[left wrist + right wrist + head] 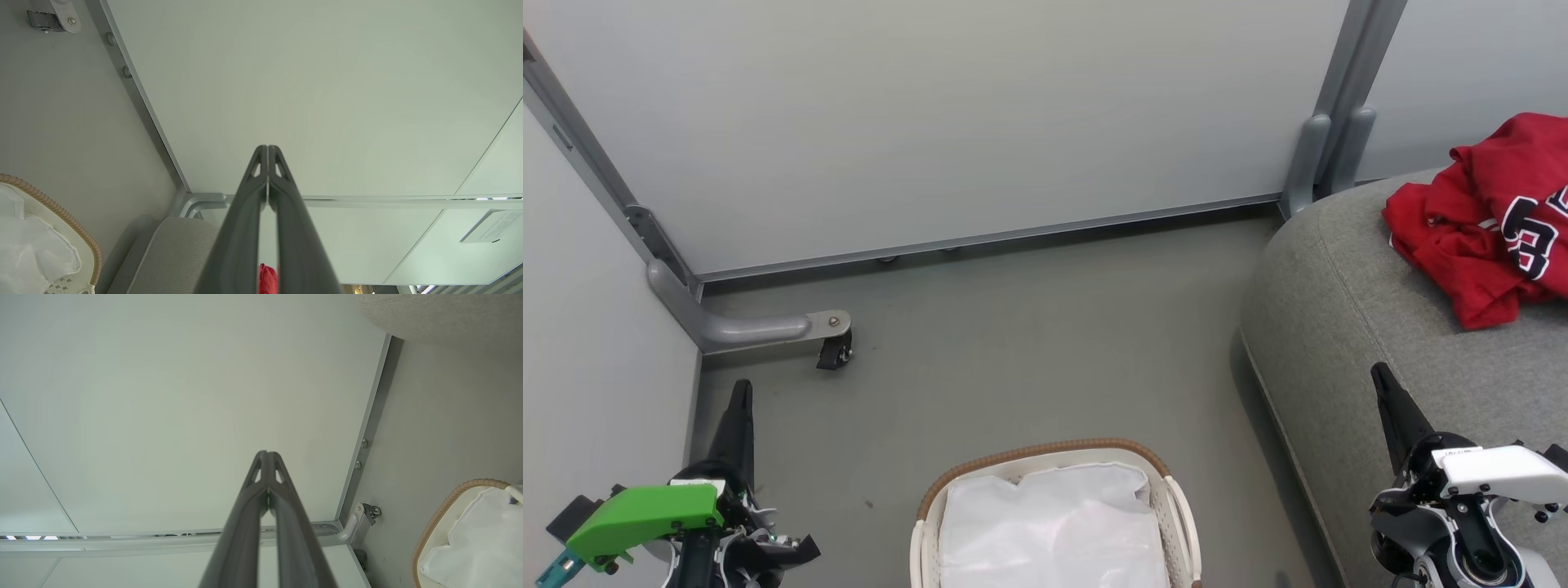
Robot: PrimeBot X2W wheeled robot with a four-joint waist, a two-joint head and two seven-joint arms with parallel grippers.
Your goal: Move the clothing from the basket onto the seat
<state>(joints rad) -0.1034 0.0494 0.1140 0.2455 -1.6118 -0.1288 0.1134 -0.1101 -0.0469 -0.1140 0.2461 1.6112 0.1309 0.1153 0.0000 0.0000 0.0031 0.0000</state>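
Note:
The red clothing (1490, 220), a jersey with black-and-white numerals, lies crumpled on the grey seat (1339, 327) at the right. A sliver of the red clothing (267, 279) shows between my left fingers in the left wrist view. On the floor at the bottom centre stands the white basket (1168, 490) with its brown rim, and its white liner is all I can see inside it. My left gripper (741, 392) is shut and empty at the lower left, apart from the basket. My right gripper (1380, 376) is shut and empty over the seat's front edge.
Grey partition panels (931, 122) wall off the back and left. A metal foot with a black caster (833, 351) juts onto the floor at the left. Open grey floor (1029, 343) lies between basket, panels and seat.

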